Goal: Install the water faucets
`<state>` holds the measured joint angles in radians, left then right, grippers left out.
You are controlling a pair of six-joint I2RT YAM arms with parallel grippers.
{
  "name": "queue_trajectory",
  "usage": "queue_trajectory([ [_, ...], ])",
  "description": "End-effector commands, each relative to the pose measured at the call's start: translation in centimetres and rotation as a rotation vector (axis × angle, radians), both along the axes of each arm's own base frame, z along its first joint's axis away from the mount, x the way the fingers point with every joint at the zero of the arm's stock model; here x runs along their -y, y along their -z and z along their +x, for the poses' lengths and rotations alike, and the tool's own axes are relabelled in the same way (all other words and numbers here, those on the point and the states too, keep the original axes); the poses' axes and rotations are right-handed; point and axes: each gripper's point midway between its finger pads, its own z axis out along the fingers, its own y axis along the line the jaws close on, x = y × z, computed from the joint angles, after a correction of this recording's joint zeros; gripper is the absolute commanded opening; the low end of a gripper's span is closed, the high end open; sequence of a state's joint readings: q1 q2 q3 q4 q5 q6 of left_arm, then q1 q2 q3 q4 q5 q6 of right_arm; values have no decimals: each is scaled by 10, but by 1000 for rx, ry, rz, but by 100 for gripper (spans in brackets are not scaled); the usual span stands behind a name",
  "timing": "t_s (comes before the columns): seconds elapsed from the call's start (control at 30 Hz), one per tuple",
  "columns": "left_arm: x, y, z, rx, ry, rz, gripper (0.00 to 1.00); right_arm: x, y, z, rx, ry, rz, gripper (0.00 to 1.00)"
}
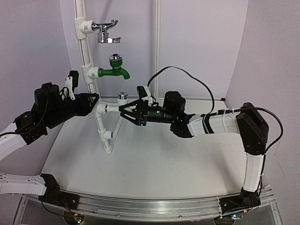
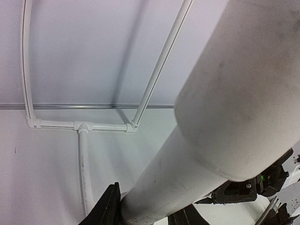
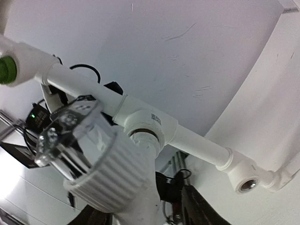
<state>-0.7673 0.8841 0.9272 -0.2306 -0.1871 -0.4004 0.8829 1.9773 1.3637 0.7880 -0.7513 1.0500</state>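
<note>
The right gripper (image 1: 126, 112) is shut tight on a white water faucet (image 3: 110, 171). The faucet sits between its two fingers, and its shiny round knob (image 3: 65, 140) sticks up above the gripper. Just past the tips of this gripper, the end of the faucet meets a white pipe joint (image 3: 149, 123) on a tall pipe (image 2: 168, 187). How far it has gone into the joint cannot be seen. The left gripper (image 1: 93, 101) is on the other side of the pipe and faces the right gripper. It is closed on the pipe, and the pipe fills the gap between its black fingers (image 2: 110, 208). Up above both grippers a green tap (image 1: 115, 69) sticks out of the pipe. Higher still there is a chrome tap (image 1: 107, 32). Lower down the pipe, below the right gripper, is an open joint (image 3: 246, 182) with a dark round hole. The white worktop (image 1: 164, 159) lies under both grippers, and the foot of the pipe stands on it.
</note>
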Motion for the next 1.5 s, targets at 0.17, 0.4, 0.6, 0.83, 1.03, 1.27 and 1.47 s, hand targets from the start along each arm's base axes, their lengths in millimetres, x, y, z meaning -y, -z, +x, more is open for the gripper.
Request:
queue_trajectory([
  [0.17,23,27,-26,-167,148,-52,0,46,-33,5,106,52,153,70],
  [0.4,23,25,-27,-164,150,-54,0,66,-10,5,711,148,-259,76],
  [0.6,23,27,-27,-168,150,-51,0,83,-31,-24,1410,125,-324,85],
  [0.83,26,29,-25,-176,151,-44,0,69,-37,-48,2165,68,-322,91],
  [1.03,26,29,-24,-177,148,-45,0,48,-24,-37,2551,38,-348,92],
  [1.27,26,27,-24,-174,150,-47,0,32,-29,-12,2853,166,-442,93],
  [1.47,25,26,-25,-175,151,-50,0,21,-43,-3,2955,256,-446,93],
])
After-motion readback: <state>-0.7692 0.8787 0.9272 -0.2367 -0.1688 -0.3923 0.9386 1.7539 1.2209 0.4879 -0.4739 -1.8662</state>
